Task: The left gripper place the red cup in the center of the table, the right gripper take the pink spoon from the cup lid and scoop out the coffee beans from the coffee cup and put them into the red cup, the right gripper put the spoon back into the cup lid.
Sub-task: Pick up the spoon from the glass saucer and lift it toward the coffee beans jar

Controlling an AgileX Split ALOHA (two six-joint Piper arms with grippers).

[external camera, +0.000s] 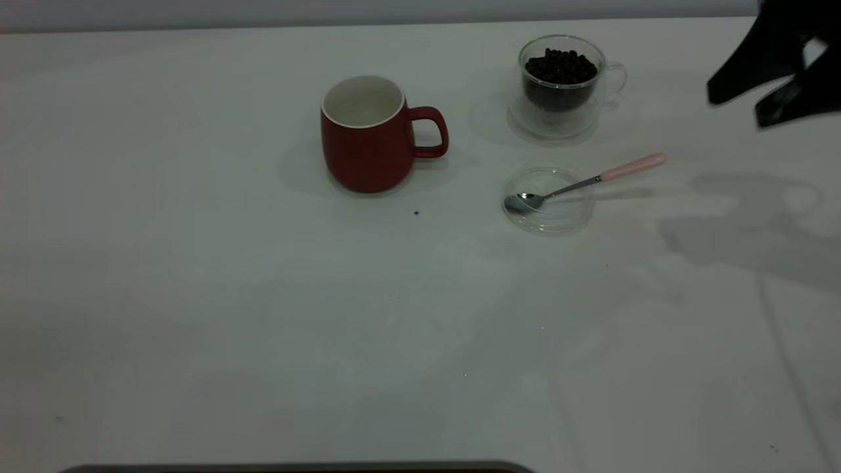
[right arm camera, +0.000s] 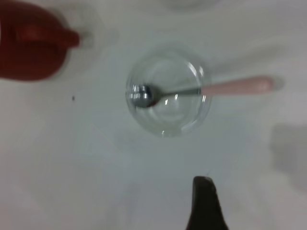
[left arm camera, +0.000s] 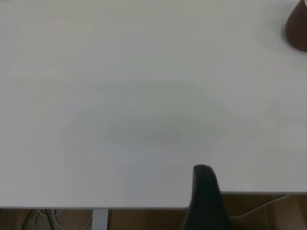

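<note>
While the pink spoon (external camera: 578, 186) is rested bowl-down in the cup lid (external camera: 549, 200), the right gripper (external camera: 772, 82) is held above, fingers apart; red cup (external camera: 368, 135) is stood mid-table.

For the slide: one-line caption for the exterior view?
Right gripper hovers open near pink spoon resting in cup lid; red cup beside coffee cup.

Pale grey wall (external camera: 368, 12) behind, brown floor (left arm camera: 144, 219) below, soft even light

Pink spoon (right arm camera: 201, 91) across the cup lid (right arm camera: 168, 93) (bowl inside), red cup (right arm camera: 29, 45) nearby.
</note>
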